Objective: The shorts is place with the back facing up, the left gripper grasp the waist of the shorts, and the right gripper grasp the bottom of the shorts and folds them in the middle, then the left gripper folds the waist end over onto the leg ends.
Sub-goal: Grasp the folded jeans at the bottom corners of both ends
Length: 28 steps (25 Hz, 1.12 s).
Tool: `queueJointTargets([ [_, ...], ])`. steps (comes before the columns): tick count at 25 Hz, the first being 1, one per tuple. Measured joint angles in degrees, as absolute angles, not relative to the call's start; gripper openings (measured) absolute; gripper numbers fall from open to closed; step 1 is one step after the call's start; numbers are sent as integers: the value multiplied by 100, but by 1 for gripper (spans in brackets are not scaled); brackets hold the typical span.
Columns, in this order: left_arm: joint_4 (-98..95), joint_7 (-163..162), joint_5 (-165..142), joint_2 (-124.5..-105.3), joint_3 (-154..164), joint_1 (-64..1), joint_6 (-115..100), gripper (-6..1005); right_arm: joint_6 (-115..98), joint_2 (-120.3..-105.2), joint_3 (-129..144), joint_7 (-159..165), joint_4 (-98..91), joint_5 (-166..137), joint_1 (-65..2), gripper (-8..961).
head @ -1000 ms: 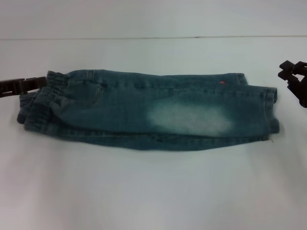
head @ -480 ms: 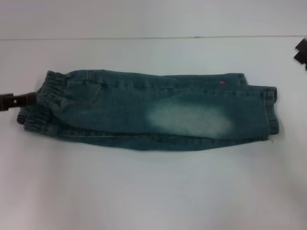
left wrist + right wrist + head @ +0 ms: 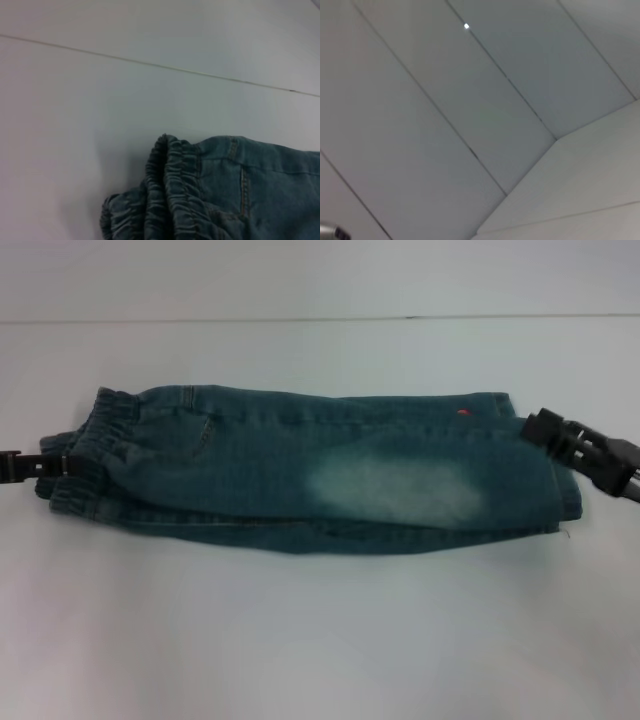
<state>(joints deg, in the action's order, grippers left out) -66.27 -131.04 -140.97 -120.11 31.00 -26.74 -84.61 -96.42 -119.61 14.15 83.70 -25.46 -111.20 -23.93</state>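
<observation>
The shorts (image 3: 300,470) lie folded lengthwise on the white table, a pale faded patch showing in the middle. Their ruffled elastic waist (image 3: 100,440) is at the left end, and the left wrist view shows this waist (image 3: 172,195) close up. The left gripper (image 3: 62,465) reaches in from the left edge, its tip at the waistband. The bottom of the shorts (image 3: 570,502) is at the right end. The right gripper (image 3: 540,428) comes in from the right and sits over the upper corner of that end. The right wrist view shows only pale panels.
The white table (image 3: 320,640) spreads wide in front of the shorts and behind them. A thin seam line (image 3: 300,318) runs across at the back. A small red mark (image 3: 462,412) sits on the denim near the right end.
The left gripper has slid down along the waistband towards its middle. The right gripper went out at the upper right, then came back in onto the upper corner of the leg ends.
</observation>
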Motion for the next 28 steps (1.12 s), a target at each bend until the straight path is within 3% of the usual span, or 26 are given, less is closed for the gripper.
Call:
queueJointTargets([
  [9, -6390, -13183, -14698, -12011, 3300, -2933, -7959, 955, -9528, -11971, 1635, 8200, -2486, -11153, -2326, 296],
  [20, -5945, -13190, -15036, -11980, 3471, -3215, -7594, 954, -9539, -11971, 1702, 8179, -2449, -11154, -2313, 90],
  [28, -5884, -13199, -15170, -11997, 3541, -3264, -7530, 944, -9524, -11971, 1765, 8175, -2413, -11153, -2311, 63],
])
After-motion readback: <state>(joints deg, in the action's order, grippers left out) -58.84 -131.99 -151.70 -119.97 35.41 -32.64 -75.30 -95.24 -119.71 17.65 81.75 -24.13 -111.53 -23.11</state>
